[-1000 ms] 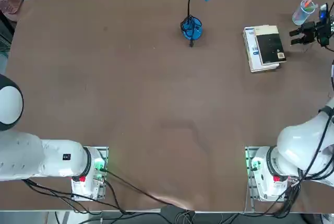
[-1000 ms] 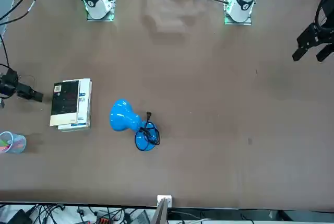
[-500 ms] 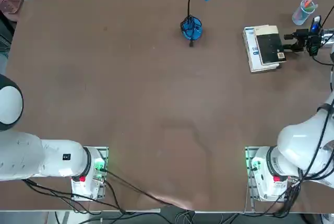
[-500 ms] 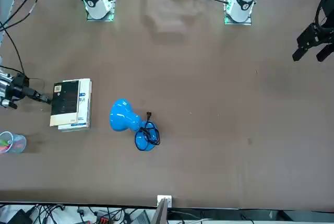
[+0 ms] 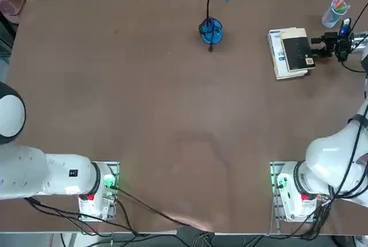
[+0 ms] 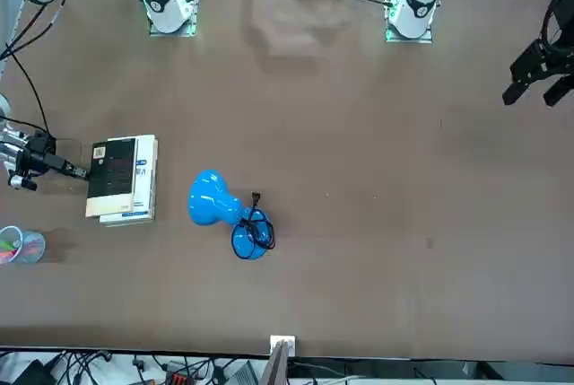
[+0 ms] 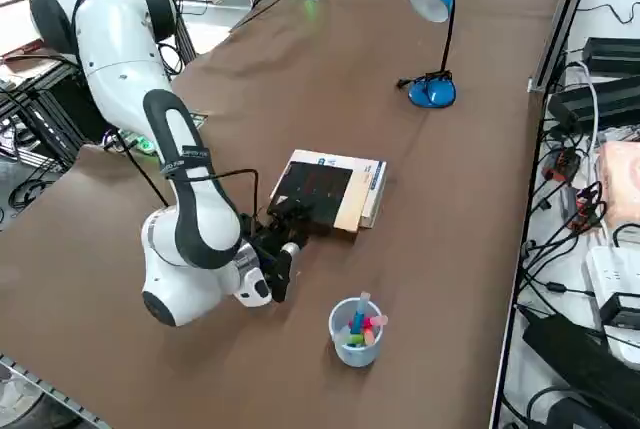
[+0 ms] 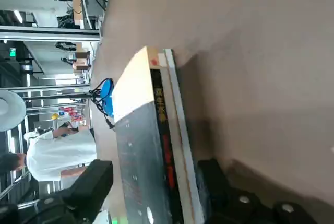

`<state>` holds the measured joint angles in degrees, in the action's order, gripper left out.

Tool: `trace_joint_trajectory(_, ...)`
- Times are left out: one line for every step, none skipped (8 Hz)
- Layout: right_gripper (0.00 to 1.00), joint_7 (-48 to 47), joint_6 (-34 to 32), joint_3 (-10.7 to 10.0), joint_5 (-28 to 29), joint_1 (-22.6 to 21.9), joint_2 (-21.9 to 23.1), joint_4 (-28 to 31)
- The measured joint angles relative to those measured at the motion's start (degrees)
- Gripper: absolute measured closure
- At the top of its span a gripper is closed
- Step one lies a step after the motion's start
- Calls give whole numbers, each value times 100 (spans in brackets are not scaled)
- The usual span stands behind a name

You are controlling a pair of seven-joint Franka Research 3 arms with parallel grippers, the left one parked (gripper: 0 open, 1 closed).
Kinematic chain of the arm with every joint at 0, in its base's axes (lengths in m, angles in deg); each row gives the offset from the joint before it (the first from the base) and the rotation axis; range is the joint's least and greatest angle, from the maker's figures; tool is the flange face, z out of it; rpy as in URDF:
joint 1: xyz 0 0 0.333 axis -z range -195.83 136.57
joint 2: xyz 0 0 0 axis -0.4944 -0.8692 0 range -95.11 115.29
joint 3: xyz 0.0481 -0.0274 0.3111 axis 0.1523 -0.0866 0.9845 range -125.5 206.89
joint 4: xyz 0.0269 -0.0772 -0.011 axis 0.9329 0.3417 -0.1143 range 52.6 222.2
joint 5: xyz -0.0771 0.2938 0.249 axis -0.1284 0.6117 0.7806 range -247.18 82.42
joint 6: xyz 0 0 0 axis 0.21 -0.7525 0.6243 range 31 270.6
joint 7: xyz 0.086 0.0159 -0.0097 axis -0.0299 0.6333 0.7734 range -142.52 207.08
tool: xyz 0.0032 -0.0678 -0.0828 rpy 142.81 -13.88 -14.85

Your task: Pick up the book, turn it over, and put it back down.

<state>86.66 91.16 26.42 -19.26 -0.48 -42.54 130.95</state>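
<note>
The book [image 5: 296, 51] lies black cover up on a larger white book [image 5: 279, 57] at the far right of the table. My right gripper [image 5: 315, 44] lies low and level at the book's right edge, pointing at it. It is open. In the right wrist view one finger [image 8: 94, 185] hovers over the black cover [image 8: 138, 172] and the other finger [image 8: 214, 182] sits low beside the stack, so the stack's edge lies between them. The front view shows the gripper [image 6: 79, 170] at the book [image 6: 111, 174], and the side view shows the gripper [image 7: 290, 219] touching its near edge [image 7: 315, 189].
A blue desk lamp [image 5: 211, 28] stands left of the books. A clear cup of pens [image 5: 334, 11] stands close behind my wrist, near the table's far right corner. A person in white shows in the room beyond the table [image 8: 52, 153].
My right gripper has swung in from the right and turned to reach the book's edge. It has hardly moved over the last half second. The book has not moved.
</note>
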Motion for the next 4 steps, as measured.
trace_joint_trajectory(3,-7,-81,46,117,-2,-92,-91)
trace_joint_trajectory(3,-7,-149,73,227,-1,-176,-130)
trace_joint_trajectory(3,-7,-180,91,272,-1,-251,-146)
trace_joint_trajectory(3,-7,-206,98,295,-1,-305,-160)
